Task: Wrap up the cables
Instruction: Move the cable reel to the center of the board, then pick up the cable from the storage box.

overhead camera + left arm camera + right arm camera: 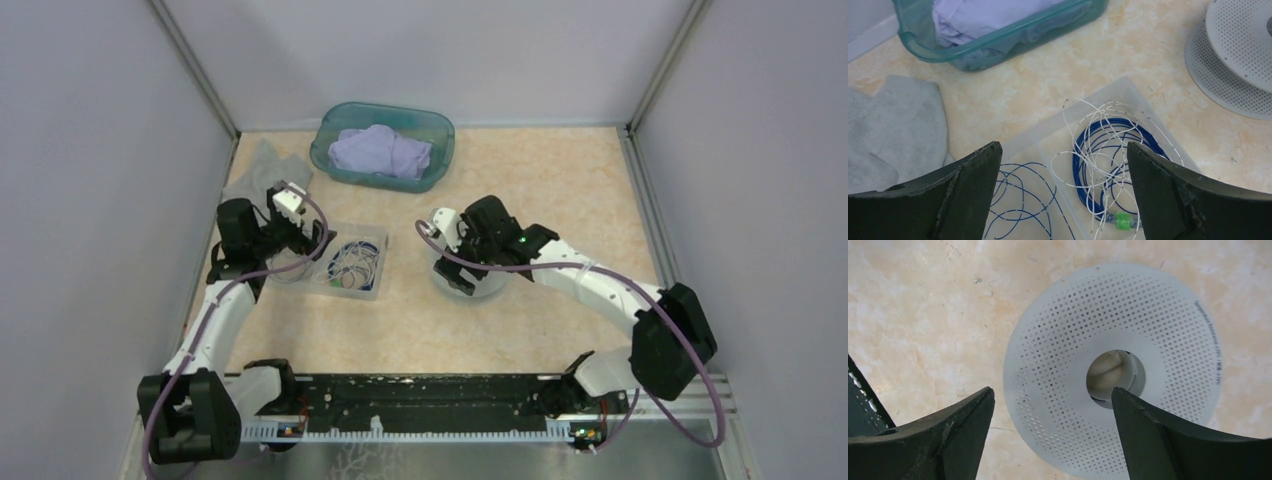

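Observation:
A clear shallow tray (372, 285) holds the cables: a blue coil (1108, 150) bound with a green clip (1122, 220), a whitish wire (1088, 145) tangled over it, and loose blue loops (1023, 192) in the left compartment. My left gripper (1063, 170) is open and empty, hovering well above the tray (1023, 137). A white perforated spool (1113, 365) with a hollow hub lies flat on the table. My right gripper (1053, 412) is open and empty directly above its near-left part. In the top view the left gripper (300, 232) is over the tray and the right gripper (462, 262) is over the spool (470, 285).
A teal bin (383, 145) with lilac cloth stands at the back centre, also in the left wrist view (998, 35). A grey cloth (265, 165) lies at the back left (893, 130). Grey walls enclose the table on three sides.

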Motion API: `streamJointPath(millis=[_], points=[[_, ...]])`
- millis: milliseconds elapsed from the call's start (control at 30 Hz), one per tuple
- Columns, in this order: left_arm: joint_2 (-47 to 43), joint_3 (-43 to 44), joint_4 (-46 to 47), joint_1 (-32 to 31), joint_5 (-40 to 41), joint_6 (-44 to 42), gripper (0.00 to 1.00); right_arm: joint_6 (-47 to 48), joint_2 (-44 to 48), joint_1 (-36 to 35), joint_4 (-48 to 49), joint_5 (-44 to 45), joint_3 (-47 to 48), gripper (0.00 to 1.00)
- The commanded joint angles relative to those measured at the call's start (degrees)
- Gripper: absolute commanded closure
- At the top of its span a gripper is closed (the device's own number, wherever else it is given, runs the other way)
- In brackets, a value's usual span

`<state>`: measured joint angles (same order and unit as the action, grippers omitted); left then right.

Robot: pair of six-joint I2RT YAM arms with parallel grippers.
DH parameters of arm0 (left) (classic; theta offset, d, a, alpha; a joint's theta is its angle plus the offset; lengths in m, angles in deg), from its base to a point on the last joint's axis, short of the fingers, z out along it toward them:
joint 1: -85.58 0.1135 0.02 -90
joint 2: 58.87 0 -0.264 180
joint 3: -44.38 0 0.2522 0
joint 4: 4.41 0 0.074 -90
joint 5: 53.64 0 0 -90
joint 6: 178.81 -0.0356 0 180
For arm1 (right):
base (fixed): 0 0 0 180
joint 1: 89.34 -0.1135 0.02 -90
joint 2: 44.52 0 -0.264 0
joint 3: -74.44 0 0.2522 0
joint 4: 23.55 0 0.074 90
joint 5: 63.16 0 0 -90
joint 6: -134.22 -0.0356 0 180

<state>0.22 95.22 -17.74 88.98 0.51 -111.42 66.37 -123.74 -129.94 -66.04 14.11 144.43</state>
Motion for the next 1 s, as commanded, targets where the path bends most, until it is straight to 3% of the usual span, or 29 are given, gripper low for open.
streamJointPath(millis=[0,200,333,467,633,967], points=[[3.33,0.3,-0.93,-3.27,1.06,-2.55,0.0,-0.04,7.08,1.52,4.54,1.57,-1.7,0.13],[8.75,1.77,-1.89,-10.95,6.1,-3.91,0.02,-1.77,12.07,8.28,6.43,-0.1,-4.39,0.13],[12.82,2.33,1.04,-15.88,12.65,0.86,0.06,-1.74,13.69,10.13,7.88,0.71,-6.12,0.13],[17.48,4.2,1.73,-16.65,16.74,6.64,0.13,-1.3,13.65,10.36,8.44,1.46,-6.7,0.13],[23.38,9.04,-4.09,-16.84,19.64,10.81,0.22,-0.84,13.6,10.53,8.96,2.16,-7.37,0.14],[29.72,11.75,-8.74,-18.01,15.45,12.6,0.36,-0.4,12.87,10.71,9.36,2.28,-7.89,0.15]])
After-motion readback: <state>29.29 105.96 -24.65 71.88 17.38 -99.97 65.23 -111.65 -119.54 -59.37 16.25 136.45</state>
